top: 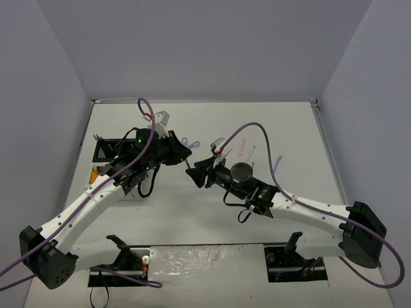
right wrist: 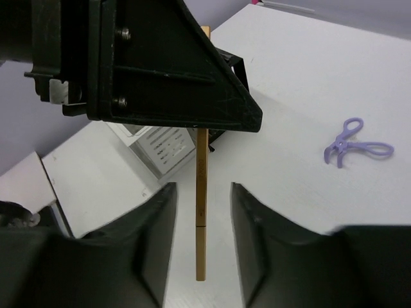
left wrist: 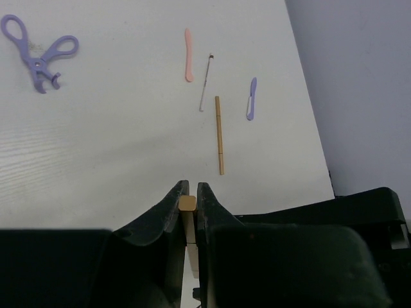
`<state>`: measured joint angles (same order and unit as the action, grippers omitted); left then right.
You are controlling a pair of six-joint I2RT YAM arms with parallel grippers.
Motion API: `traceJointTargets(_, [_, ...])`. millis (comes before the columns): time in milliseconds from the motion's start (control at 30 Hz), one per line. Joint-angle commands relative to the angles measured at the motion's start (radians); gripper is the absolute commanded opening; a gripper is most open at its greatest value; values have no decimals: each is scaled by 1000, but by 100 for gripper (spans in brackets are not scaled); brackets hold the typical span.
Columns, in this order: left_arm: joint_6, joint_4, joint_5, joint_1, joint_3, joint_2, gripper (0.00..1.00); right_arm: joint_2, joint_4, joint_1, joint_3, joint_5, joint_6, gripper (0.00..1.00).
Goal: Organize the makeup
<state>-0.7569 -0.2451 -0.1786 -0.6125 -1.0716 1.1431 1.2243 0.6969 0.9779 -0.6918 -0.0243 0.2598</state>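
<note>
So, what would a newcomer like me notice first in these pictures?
Two black grippers face each other mid-table: the left gripper is shut on a slim tan stick, which reaches between the right gripper's open fingers. Beyond them, a purple scissor-like tool lies on the white table, with a pink tool and a lilac tool further right.

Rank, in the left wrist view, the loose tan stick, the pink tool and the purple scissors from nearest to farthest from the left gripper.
1. loose tan stick: just ahead of the left gripper, slightly right.
2. pink tool: farther, straight ahead.
3. purple scissors: far left.
</note>
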Motion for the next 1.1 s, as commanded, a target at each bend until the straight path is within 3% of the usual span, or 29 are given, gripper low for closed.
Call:
traceJointTargets(0, [61, -9, 115, 0, -83, -32, 0, -38, 11, 8, -31, 121, -1, 59])
traceJointTargets(133, [150, -140, 352, 13, -101, -62, 0, -62, -90, 6, -38, 274, 11, 86])
traceJointTargets(233, [238, -205, 451, 96, -105, -102, 0, -84, -196, 2, -37, 394, 14, 99])
traceJointTargets(533, [339, -163, 413, 423, -7, -195, 0, -185, -391, -88, 15, 615, 66, 100])
traceJointTargets(800, [323, -81, 427, 510, 93, -178, 3, -273, -431, -202, 75, 577, 105, 100])
traceJointTargets(933, [295, -93, 436, 513, 105, -161, 15, -257, -468, -217, 82, 597, 140, 100])
traceJointTargets(1067, [283, -128, 448, 513, 99, -164, 38, -207, -530, -244, 69, 606, 216, 100])
